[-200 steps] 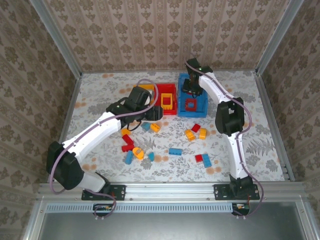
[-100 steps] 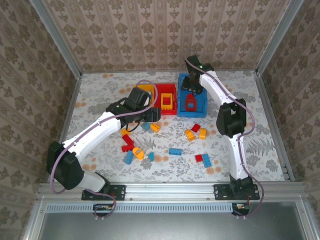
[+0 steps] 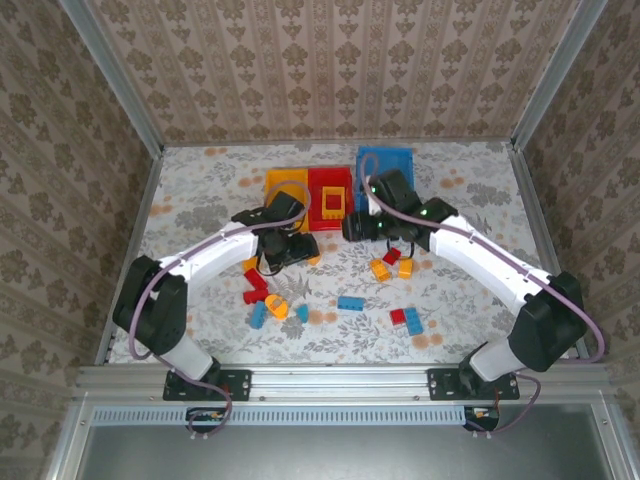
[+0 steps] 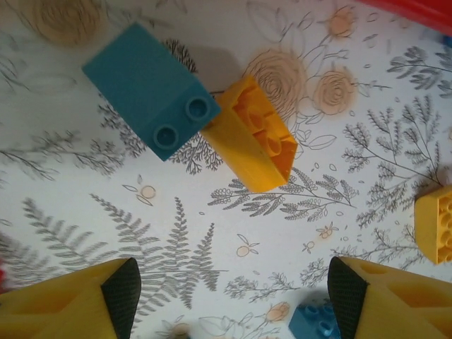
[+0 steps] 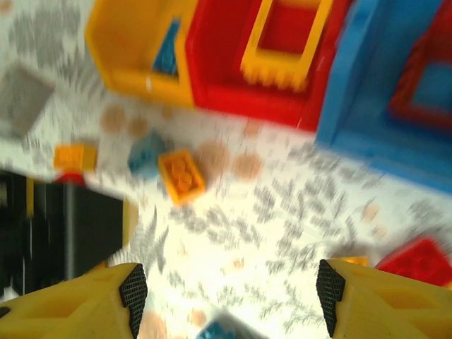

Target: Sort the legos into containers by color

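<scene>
Progress: early | containers (image 3: 320, 178) at the far edge of the table (image 3: 480, 200) hold few pieces, one a yellow frame (image 3: 333, 201) in the red one | most legos (image 3: 350, 302) lie loose mid-table | left gripper (image 4: 234, 293) and right gripper (image 5: 229, 293): fingers spread, nothing between them

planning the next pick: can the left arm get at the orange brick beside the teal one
Probably yes: the left gripper hangs open near the orange brick, bare table between. The touching teal brick may crowd one finger.
</scene>
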Motion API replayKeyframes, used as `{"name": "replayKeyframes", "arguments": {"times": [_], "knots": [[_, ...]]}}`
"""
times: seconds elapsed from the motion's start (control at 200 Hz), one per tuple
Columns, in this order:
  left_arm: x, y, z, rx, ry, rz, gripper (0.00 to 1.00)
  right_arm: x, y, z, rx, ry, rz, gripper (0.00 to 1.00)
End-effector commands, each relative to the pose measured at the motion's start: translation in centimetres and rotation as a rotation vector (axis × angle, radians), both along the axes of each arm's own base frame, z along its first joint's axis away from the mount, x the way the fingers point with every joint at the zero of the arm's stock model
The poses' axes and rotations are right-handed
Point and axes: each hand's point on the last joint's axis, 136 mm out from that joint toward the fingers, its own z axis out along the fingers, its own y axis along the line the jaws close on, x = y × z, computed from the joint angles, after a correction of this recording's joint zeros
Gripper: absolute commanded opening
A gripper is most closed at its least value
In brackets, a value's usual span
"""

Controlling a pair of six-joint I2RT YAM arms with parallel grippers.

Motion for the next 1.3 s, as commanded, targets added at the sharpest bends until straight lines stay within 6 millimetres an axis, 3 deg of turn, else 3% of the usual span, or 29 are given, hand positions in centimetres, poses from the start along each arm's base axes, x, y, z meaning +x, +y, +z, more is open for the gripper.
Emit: {"name": "replayKeyframes", "arguments": {"times": [0.0, 0.115, 0.22, 0.255, 0.42, 0.645, 0.74, 0.92, 1.06, 1.17, 1.295], "knots": [[0.7, -2.2, -0.2, -0.109, 0.055, 0.153, 0.74, -2.3, 1.5, 0.0, 0.090, 0.014, 0.107, 0.68], [1.9, -2.8, -0.9, -0.112, 0.024, 0.217, 0.75, -3.3, 1.2, -0.4, 0.087, 0.033, 0.129, 0.68], [2.2, -2.6, -2.9, -0.085, 0.055, 0.282, 0.75, -3.5, 1.1, -0.6, 0.078, 0.037, 0.138, 0.68], [2.3, -2.4, -3.5, -0.071, 0.065, 0.296, 0.75, -3.7, 1.0, 0.7, 0.095, 0.006, 0.140, 0.68], [3.6, -2.4, -4.5, -0.046, 0.036, 0.328, 0.71, -4.6, 0.5, 0.7, 0.089, 0.013, 0.149, 0.68], [4.6, -2.0, -5.8, -0.007, -0.005, 0.320, 0.55, -4.7, 0.4, 0.6, 0.098, 0.023, 0.152, 0.68], [4.7, -2.0, -6.0, -0.020, -0.018, 0.309, 0.42, -4.6, 0.3, 0.6, 0.101, 0.022, 0.149, 0.67], [4.0, -1.4, -3.8, -0.019, -0.060, 0.274, 0.25, -4.4, -0.3, 0.9, 0.106, 0.011, 0.126, 0.66], [3.4, -1.5, 0.7, 0.002, -0.131, 0.179, 0.25, -3.6, -1.6, 2.6, 0.151, -0.036, 0.056, 0.66], [4.2, -2.2, 3.5, 0.016, -0.169, 0.097, 0.25, -2.3, -2.6, 4.2, 0.218, -0.071, -0.010, 0.66], [7.0, -3.8, 5.9, 0.037, -0.228, -0.008, 0.24, -0.8, -2.9, 5.5, 0.258, -0.086, -0.049, 0.66]]}}
